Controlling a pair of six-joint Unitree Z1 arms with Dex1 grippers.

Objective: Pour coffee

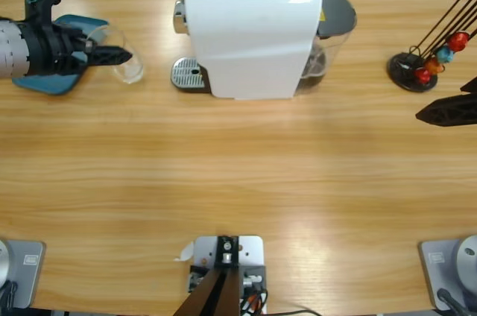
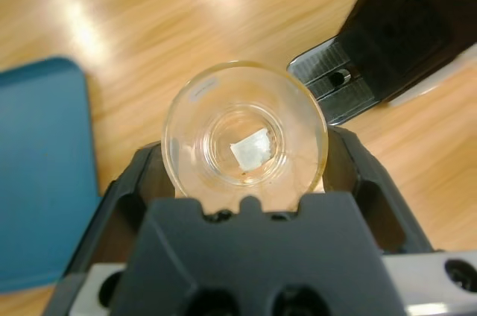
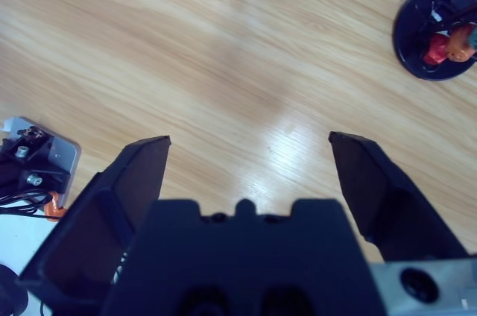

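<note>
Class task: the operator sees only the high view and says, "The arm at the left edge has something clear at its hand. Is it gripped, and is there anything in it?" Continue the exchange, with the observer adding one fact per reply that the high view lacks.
Observer: Yes. The left wrist view shows the left hand shut on the glass.
Operator: Any coffee in it?
Observer: None; only a small white scrap lies on its bottom.
Operator: And the right hand?
Observer: The right hand is open over bare table, holding nothing.
</note>
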